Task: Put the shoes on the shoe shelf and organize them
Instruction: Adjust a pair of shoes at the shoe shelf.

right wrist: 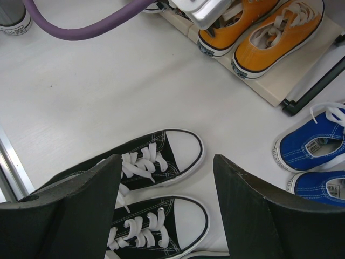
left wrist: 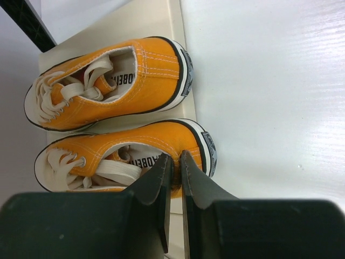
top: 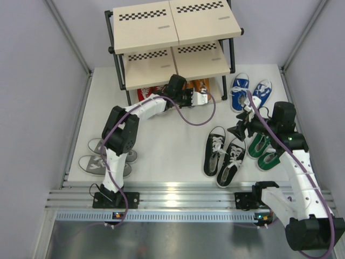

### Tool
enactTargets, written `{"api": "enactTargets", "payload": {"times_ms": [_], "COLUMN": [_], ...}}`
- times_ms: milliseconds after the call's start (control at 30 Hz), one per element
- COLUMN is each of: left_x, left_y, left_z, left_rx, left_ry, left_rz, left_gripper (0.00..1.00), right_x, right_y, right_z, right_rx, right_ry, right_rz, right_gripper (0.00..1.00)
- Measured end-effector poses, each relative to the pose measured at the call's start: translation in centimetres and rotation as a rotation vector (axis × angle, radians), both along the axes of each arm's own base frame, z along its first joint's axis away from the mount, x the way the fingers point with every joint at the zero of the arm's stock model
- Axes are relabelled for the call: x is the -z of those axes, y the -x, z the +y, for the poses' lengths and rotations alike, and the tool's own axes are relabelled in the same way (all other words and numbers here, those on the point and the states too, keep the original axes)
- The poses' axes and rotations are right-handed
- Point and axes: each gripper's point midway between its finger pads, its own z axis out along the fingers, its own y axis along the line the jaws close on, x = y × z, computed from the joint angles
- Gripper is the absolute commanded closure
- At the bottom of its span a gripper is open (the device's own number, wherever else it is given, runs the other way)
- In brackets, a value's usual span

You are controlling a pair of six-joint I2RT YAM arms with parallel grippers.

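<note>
My left gripper is shut on the heel collar of the nearer orange shoe, which rests beside its mate on the bottom board of the shoe shelf. In the top view that gripper reaches under the shelf, next to the red shoes. My right gripper is open and empty, hovering above the toes of the black pair. In the top view it is at the far ends of the black shoes.
Blue shoes lie right of the shelf, green shoes under my right arm, grey shoes at the left by my left arm's base. The upper two shelf boards carry nothing. A purple cable loops in the air.
</note>
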Motion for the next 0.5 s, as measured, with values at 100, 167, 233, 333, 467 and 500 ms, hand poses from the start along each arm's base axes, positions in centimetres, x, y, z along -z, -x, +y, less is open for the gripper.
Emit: {"api": "enactTargets", "payload": {"times_ms": [100, 167, 233, 333, 467, 500], "left_x": [-0.01, 0.01, -0.04, -0.03, -0.13, -0.11], "left_y": [0.05, 0.09, 0.09, 0.09, -0.04, -0.03], "left_z": [0.05, 0.07, 0.04, 0.03, -0.07, -0.07], "left_rx": [0.010, 0.015, 0.018, 0.018, 0.019, 0.019], "left_ry": [-0.002, -0.003, -0.004, -0.007, -0.011, -0.012], "left_rz": [0.001, 0.002, 0.001, 0.007, 0.014, 0.016], "left_gripper": [1.00, 1.00, 1.00, 0.99, 0.99, 0.99], "right_x": [0.01, 0.00, 0.00, 0.00, 0.01, 0.00], "right_y": [0.00, 0.00, 0.00, 0.00, 0.00, -0.01], "right_z": [0.00, 0.00, 0.00, 0.00, -0.01, -0.01], "right_rx": [0.000, 0.000, 0.000, 0.000, 0.000, 0.000], "right_ry": [0.000, 0.000, 0.000, 0.000, 0.001, 0.001], "right_rz": [0.000, 0.000, 0.000, 0.000, 0.000, -0.001], "right_gripper": [0.31, 0.31, 0.31, 0.31, 0.31, 0.31]}}
